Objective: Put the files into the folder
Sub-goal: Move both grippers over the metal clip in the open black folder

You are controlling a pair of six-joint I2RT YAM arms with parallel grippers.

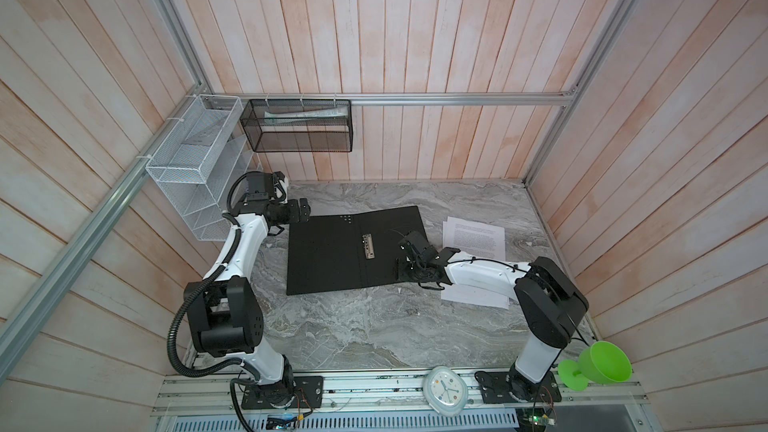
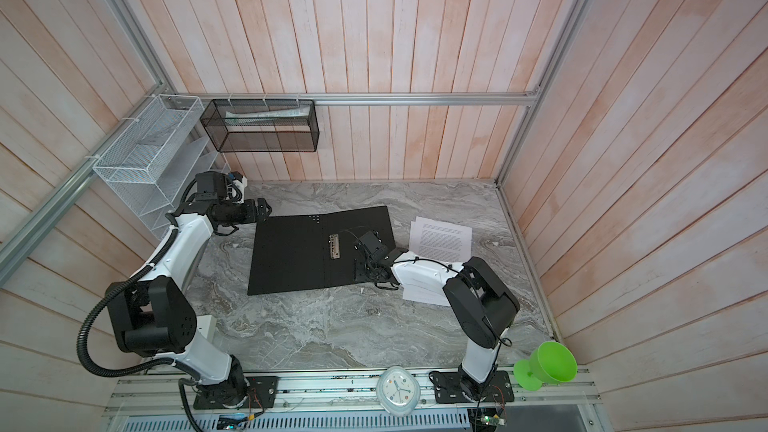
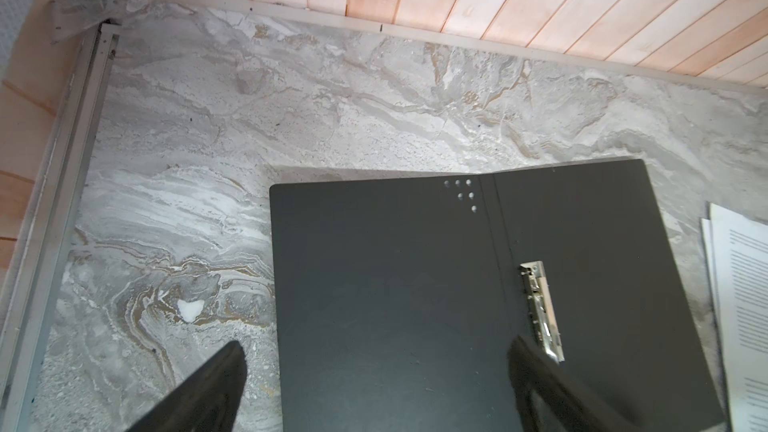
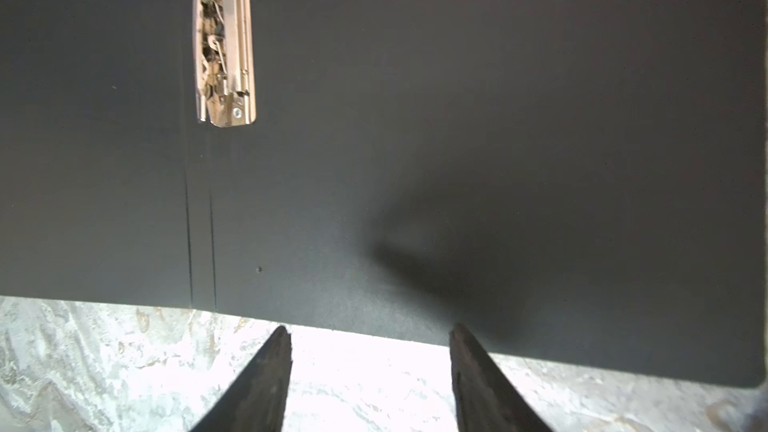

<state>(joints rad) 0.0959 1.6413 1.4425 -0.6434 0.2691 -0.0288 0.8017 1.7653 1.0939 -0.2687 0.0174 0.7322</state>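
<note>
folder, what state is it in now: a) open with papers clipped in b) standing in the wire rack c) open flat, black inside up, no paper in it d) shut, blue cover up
c: the folder lies open, black inside up, its metal clip bare, and the files lie beside it.

Top views: light even, diffuse, moderately bright; only soft shadows thrown on table (image 1: 374,326). Wall planks (image 1: 374,35) fanned and bowed toward frame edges by wide lens; fine detail softened.
Left wrist view: left gripper (image 3: 376,340) fingers (image 3: 216,388) rendered dark, blurred; glint caught on metal clip (image 3: 540,309).
Right wrist view: table blown out white between right gripper (image 4: 370,328) fingers (image 4: 266,376), also blurred; diffuse shadow cast on folder (image 4: 415,139).
</note>
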